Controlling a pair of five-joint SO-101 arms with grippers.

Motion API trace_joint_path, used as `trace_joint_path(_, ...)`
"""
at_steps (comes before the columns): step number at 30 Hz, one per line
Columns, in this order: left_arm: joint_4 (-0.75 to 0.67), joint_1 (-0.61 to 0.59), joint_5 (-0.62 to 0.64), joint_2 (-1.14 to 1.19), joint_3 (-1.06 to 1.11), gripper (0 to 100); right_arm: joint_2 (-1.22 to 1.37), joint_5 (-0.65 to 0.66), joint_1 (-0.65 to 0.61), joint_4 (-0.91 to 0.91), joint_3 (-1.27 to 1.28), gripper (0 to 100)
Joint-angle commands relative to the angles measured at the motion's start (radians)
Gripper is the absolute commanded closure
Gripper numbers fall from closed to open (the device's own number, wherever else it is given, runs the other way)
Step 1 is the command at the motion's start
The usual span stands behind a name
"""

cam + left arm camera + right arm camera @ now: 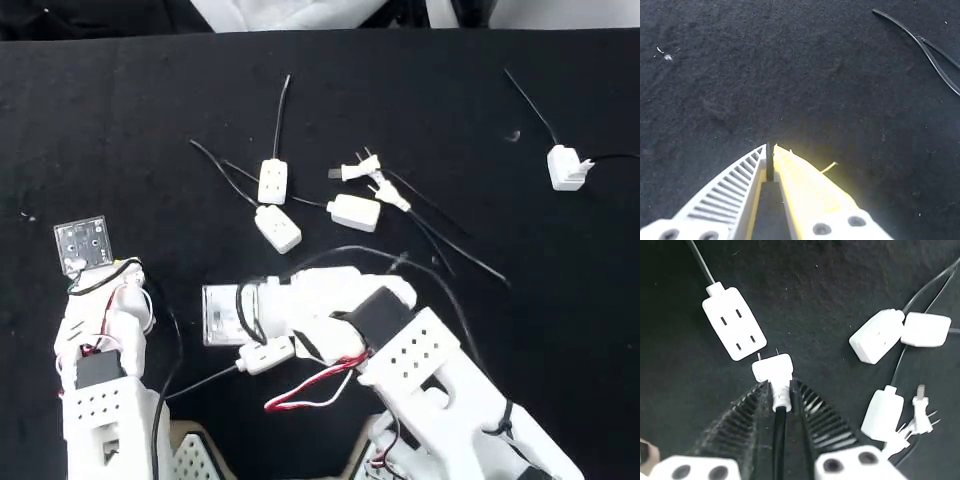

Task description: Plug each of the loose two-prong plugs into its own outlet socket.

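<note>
1. Pinched in the right gripper point(781, 390) at its cord end: one two-prong plug point(772, 367), prongs just beside the corner of an outlet socket point(733, 322) lying slots-up on the table point(840, 285).
2. Judged step: alignment, insertion not yet done.
3. Next, probably: lift, tip prongs toward one slot pair, press straight in.
4. Note left gripper point(771, 150) jaws pressed together, holding nothing.

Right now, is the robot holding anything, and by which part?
Yes. The right gripper pinches a white plug by its neck, where the black cord joins. The left gripper is shut and holds nothing.
</note>
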Motion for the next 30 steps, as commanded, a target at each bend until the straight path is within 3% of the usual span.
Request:
trace_joint_path(1, 0.003, -0.013, -0.006, -0.015, -0.024, 97, 0.002, 0.084, -0.014, -0.017, -0.007, 98.8)
trace_joint_path(12, 0.003, -0.013, -0.006, -0.015, -0.025, 97, 0.252, 0.112, -0.012, 0.051, -0.148, 98.8)
trace_joint_path(18, 0.003, -0.013, -0.006, -0.015, -0.025, 97, 0.243, 0.153, -0.049, 0.129, -0.209, 98.8)
trace_joint_path(22, 0.003, -0.013, -0.008, -0.015, -0.025, 97, 0.271, 0.153, -0.107, 0.124, -0.216, 98.8)
trace_joint_path(30, 0.003, -0.013, -0.008, -0.015, -0.024, 97, 0.349, 0.153, -0.110, 0.086, -0.232, 98.8)
